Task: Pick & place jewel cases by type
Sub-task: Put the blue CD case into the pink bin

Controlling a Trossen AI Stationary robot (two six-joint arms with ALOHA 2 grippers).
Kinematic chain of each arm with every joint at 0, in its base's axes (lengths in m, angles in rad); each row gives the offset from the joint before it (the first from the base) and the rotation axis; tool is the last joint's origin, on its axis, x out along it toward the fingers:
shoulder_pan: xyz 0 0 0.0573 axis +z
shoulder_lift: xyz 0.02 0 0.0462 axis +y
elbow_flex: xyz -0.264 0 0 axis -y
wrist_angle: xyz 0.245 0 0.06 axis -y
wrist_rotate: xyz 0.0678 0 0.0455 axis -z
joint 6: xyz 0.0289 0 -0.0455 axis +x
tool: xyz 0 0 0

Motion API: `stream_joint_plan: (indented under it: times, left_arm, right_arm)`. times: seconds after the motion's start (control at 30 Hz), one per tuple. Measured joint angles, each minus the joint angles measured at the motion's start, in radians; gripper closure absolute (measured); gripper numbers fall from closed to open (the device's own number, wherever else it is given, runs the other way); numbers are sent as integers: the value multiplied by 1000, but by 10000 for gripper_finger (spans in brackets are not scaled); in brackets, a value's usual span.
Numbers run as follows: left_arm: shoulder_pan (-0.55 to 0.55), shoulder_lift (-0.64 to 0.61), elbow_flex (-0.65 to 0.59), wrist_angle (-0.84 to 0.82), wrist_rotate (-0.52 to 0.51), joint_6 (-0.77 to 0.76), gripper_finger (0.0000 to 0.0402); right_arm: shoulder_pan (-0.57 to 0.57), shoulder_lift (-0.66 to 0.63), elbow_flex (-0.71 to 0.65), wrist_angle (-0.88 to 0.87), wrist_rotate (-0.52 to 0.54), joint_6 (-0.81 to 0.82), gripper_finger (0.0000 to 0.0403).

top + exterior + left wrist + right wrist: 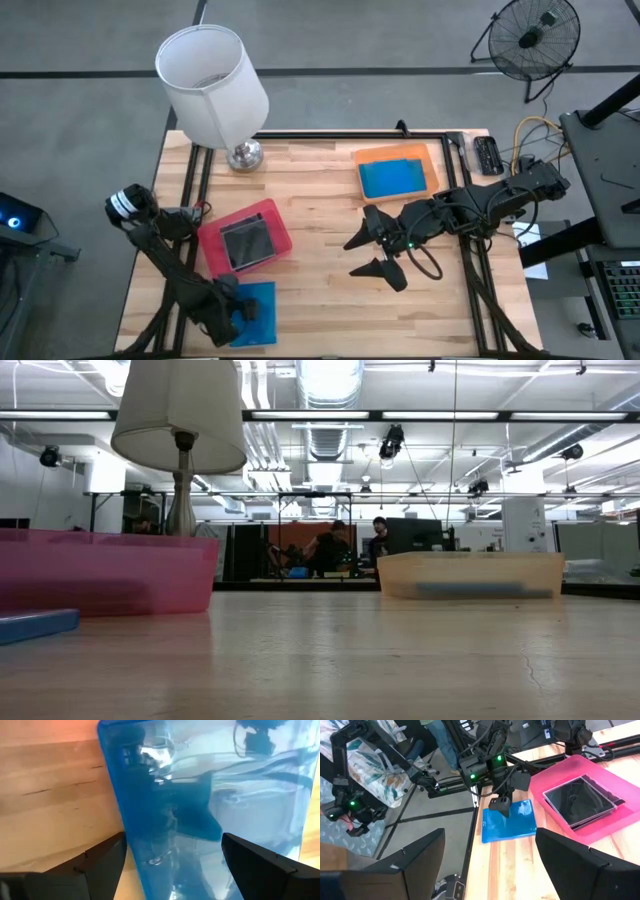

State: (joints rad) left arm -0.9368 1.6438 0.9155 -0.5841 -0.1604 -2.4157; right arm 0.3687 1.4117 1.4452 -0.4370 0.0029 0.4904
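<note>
A translucent blue jewel case lies flat near the table's front left corner, also visible in the right wrist view. My left gripper points down over it, open. In the left wrist view its fingers stand wide to either side above the case. Dark jewel cases lie stacked in the pink tray. Blue cases lie in the orange tray. My right gripper hangs open above mid-table, holding nothing.
A white-shaded lamp stands at the far left with its base on the table. A black frame rail runs along the table's far edge, and a small black device lies at the far right. Bare wood lies between the orange tray and the near edge.
</note>
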Motion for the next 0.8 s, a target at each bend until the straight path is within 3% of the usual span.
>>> stream_joint_plan:
  times: [0.6, 0.73, 0.8]
  left_arm:
    - [251, 192, 198, 12, -17, 26, 95]
    - [275, 217, 285, -105, -19, 63, 95]
    - [281, 220, 318, -255, -82, 76, 95]
  right_arm:
    - [3, 0, 0, -34, -48, -50, 101]
    - [13, 0, 0, -33, -65, -69, 101]
    - [20, 0, 0, -33, -66, -86, 101]
